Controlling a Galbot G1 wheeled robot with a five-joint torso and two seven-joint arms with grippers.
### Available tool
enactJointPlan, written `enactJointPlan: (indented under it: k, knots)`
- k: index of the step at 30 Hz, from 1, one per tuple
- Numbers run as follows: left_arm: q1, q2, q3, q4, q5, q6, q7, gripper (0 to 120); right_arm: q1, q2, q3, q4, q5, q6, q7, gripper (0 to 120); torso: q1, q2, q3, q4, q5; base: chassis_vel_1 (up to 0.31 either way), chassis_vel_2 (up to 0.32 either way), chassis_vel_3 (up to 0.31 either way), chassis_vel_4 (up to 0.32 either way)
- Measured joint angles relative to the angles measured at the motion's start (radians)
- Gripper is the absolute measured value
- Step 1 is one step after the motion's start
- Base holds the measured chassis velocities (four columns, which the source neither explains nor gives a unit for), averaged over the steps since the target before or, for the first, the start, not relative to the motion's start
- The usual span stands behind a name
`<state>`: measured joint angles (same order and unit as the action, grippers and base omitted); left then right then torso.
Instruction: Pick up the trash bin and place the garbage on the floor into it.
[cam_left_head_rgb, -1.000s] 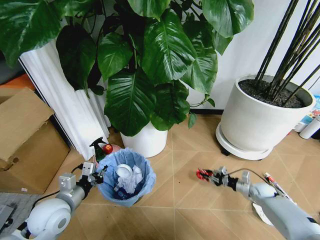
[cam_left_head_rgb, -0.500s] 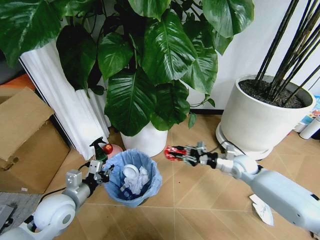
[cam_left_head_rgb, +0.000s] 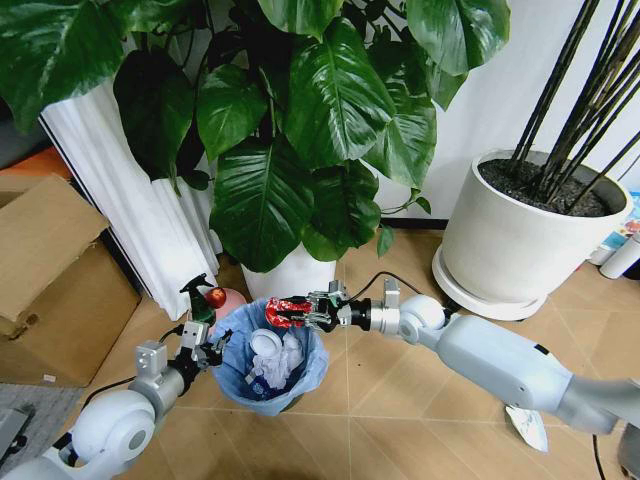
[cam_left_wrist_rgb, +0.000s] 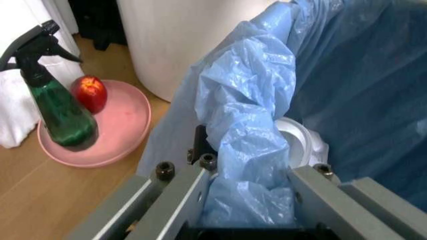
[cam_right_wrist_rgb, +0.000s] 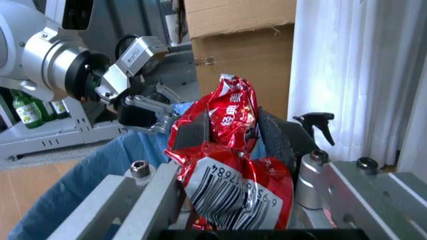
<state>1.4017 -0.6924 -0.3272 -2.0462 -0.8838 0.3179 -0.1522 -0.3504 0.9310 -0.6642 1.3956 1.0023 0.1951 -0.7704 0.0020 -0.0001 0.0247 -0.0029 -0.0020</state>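
Now right hand (cam_left_head_rgb: 293, 312) clamps one red wrapper (cam_left_head_rgb: 280, 313) above trash bin (cam_left_head_rgb: 232, 345); left hand (cam_left_head_rgb: 207, 349) pinches bin rim

left hand (cam_left_wrist_rgb: 247, 200) clamped on trash bin (cam_left_wrist_rgb: 267, 115) bag rim, green spray bottle (cam_left_wrist_rgb: 57, 107), apple (cam_left_wrist_rgb: 89, 93), pink dish (cam_left_wrist_rgb: 120, 132)

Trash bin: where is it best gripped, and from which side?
Grip the trash bin at its bag-covered rim, from the side, one finger inside the wall and one outside. The left gripper clamps there now, leaving the open top free for the right gripper with its red wrapper.
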Motion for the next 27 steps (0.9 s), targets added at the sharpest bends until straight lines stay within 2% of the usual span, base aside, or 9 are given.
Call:
enactJointPlan:
  k: [6, 22, 25, 27]
  knots:
    - [0.000, 0.003, 0.000, -0.008, -0.007, 0.005, -0.009, 1, 0.019, 0.014, -0.056, 0.004, 0.004, -0.007, 0.011, 23, 0.000, 0.000, 0.000, 0.0001, 0.0002, 0.000, 0.000, 0.000, 0.000]
    - [0.002, 0.008, -0.004, -0.009, -0.014, 0.006, -0.010, 1, 0.065, 0.065, -0.108, 0.000, 0.021, -0.011, 0.023, 23, 0.000, 0.000, 0.000, 0.0004, 0.0001, 0.000, 0.000, 0.000, 0.000]
    - [0.002, 0.008, -0.006, -0.009, -0.016, 0.006, -0.010, 1, 0.074, 0.072, -0.121, -0.001, 0.023, -0.014, 0.024, 28, 0.000, 0.000, 0.000, 0.0003, 0.0001, 0.000, 0.000, 0.000, 0.000]
    - [0.003, 0.009, -0.008, -0.009, -0.017, 0.006, -0.010, 1, 0.079, 0.072, -0.127, 0.003, 0.027, -0.015, 0.027, 36, 0.000, 0.000, 0.000, 0.0002, 0.0002, 0.000, 0.000, 0.000, 0.000]
